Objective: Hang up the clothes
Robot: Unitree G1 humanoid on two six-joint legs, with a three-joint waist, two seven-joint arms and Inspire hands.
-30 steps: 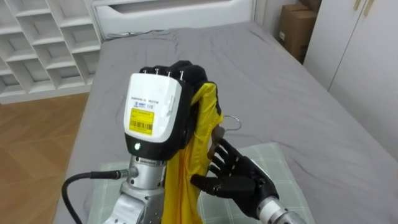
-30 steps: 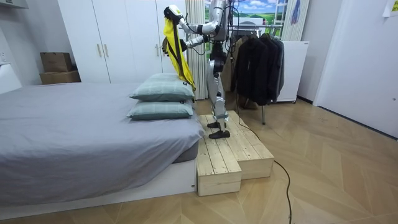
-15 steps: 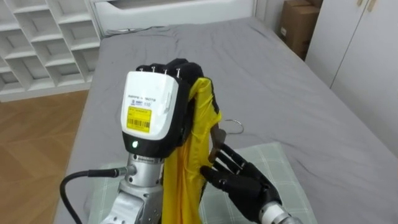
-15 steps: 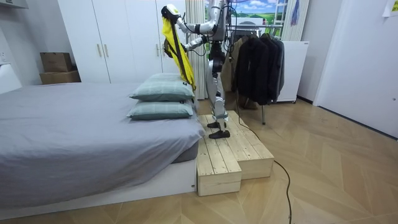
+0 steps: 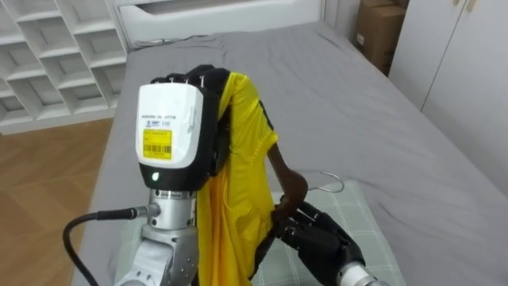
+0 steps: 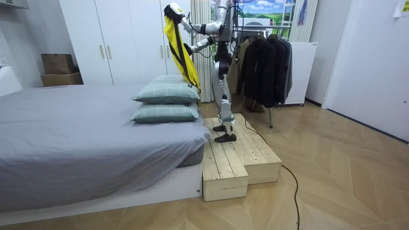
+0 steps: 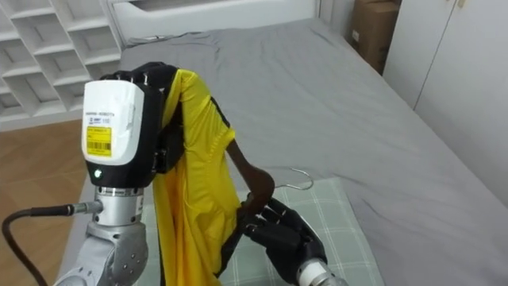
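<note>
Below me lie the grey bed (image 5: 373, 103) and a green checked pillow (image 5: 361, 218); a rack of dark clothes (image 6: 265, 61) stands behind me. The yellow shirt (image 5: 238, 183) hangs limp and creased from my raised left hand (image 5: 171, 119), whose fingers are clenched on its top. My right hand (image 5: 317, 242) is closing on a wooden hanger (image 5: 288, 184), whose lower end is hidden by the cloth.

Tally:
- one yellow shirt (image 5: 238, 175)
- one wooden hanger (image 5: 287, 184) with a wire hook
- two pillows, stacked: upper (image 6: 167, 93), lower (image 6: 167, 113)
- one bed (image 6: 77, 140)
- two cardboard boxes (image 6: 59, 64), stacked
- one stepped wooden platform (image 6: 236, 160)
- one rack (image 6: 255, 25) of dark coats (image 6: 265, 61); number of coats unclear
</note>
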